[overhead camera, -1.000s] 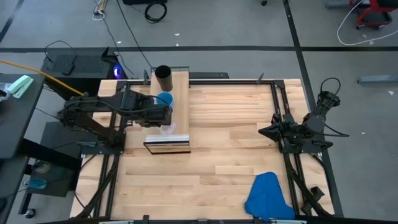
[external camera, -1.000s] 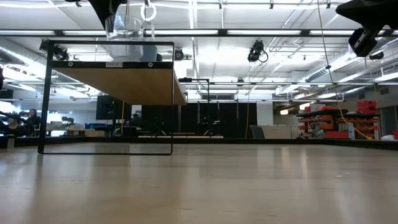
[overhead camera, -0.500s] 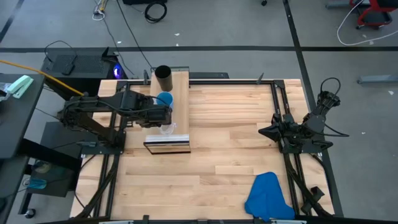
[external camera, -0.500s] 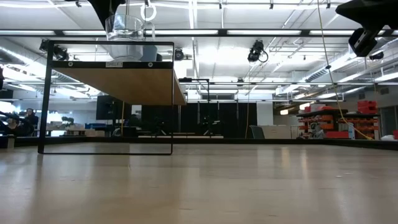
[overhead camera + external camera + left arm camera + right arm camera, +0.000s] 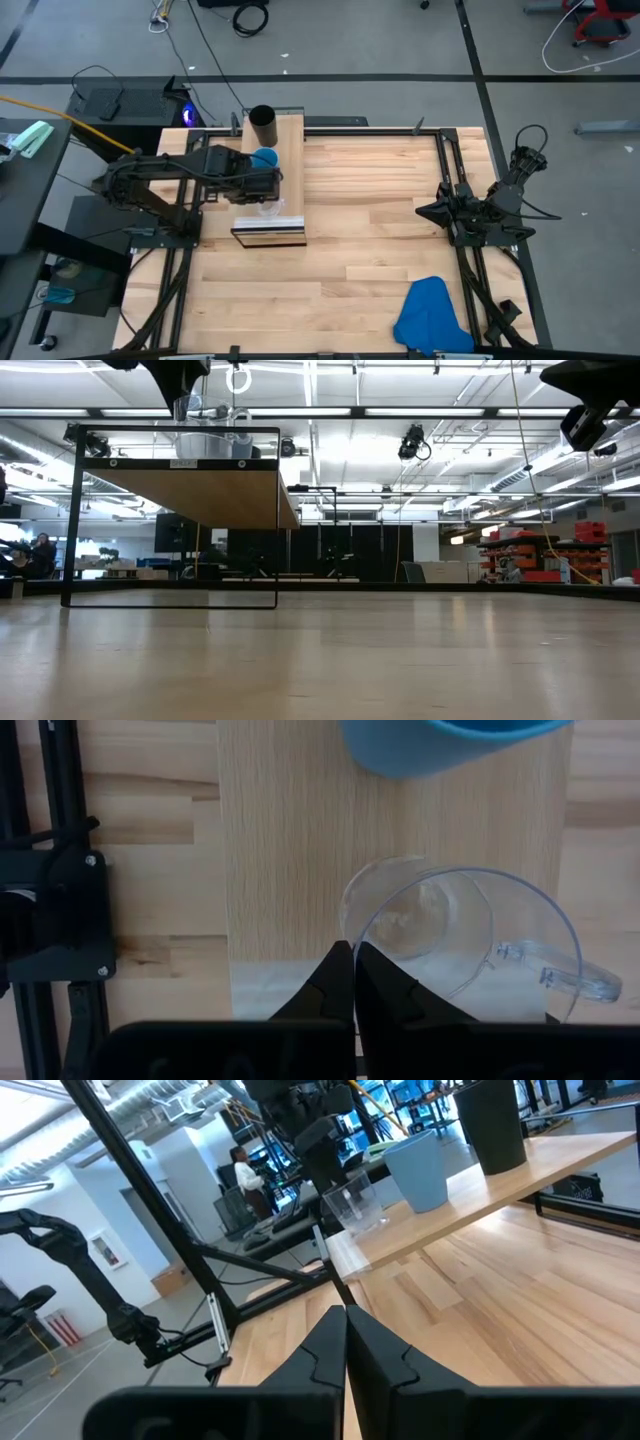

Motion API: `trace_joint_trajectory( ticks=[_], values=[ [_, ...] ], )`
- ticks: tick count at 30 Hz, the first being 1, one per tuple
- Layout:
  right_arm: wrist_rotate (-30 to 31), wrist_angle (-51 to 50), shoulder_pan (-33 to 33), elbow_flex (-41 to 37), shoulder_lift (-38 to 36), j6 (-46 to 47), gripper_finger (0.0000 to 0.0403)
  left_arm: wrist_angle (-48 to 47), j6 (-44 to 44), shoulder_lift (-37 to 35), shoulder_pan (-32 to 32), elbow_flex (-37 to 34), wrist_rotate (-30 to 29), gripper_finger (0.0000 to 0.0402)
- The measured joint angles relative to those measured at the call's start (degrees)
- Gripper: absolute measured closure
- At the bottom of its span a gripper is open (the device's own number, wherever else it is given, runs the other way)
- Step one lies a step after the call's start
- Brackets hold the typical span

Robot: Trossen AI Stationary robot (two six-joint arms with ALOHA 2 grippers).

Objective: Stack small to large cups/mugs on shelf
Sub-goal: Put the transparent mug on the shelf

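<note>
Looks like the left gripper still holds the clear cup, fingers pressed together on its rim. That cup now sits on the shelf, directly below it. Just beyond: blue cup, then black cup. Placement's almost done. Right gripper waits well away, fingers together.

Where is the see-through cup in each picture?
High view: clear cup on the shelf, near its front end.
Low view: up top on the shelf.
Left wrist view: in the middle.
Right wrist view: on the shelf edge.
Shared landmark: the blue cup beside it.
</note>
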Motion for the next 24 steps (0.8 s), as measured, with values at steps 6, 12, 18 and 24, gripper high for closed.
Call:
trace_joint_trajectory(
  ticks=[6,12,18,24],
  values=[
    [0.0,0.0,0.01,0.0,0.02,0.0,0.0386,-0.04,0.0,0.0,-0.01,0.0,0.08,0.0397],
    [-0.01,0.0,0.02,0.01,0.01,0.0,0.0386,-0.02,0.0,0.0,-0.01,0.0,0.08,0.0393],
    [0.0,0.0,0.01,0.0,0.02,0.0,0.0386,-0.04,0.02,-0.02,-0.01,0.0,0.03,0.0383],
    [-0.01,0.0,0.0,0.0,0.02,0.0,0.0386,-0.04,0.05,-0.02,-0.03,0.0,0.03,0.0389]
  ],
)
